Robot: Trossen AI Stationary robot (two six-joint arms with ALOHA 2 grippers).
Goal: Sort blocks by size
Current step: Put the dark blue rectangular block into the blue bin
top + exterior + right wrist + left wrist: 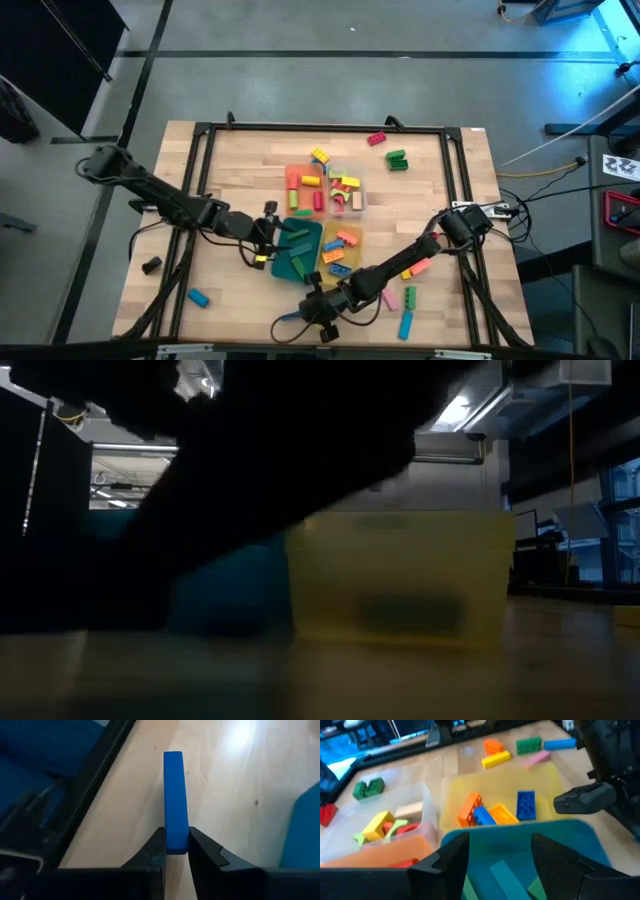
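My right gripper (303, 320) is near the table's front edge, shut on a blue bar (175, 800), which also shows in the high view (288, 324). My left gripper (500, 855) is open and empty, just above the teal tray (297, 250), which holds green bars (500, 875). The yellow tray (340, 250) holds orange and blue blocks (492, 810). The orange tray (305, 190) and clear tray (348, 192) hold more blocks. Loose blocks (405, 290) lie on the table at the near right. My right gripper pinches the blue bar's end (176, 842) between its two fingers, on the two long sides. The fingers lie along the bar, which sticks straight out ahead of them, toward the table's left. I cannot tell whether the bar is clear of the table.
A red block (377, 139), a green block (397, 159) and a yellow-and-blue one (319, 156) lie at the far side. A blue block (198, 297) lies at the near left. A black frame (205, 160) runs round the tabletop. The low view is mostly blocked by a dark arm.
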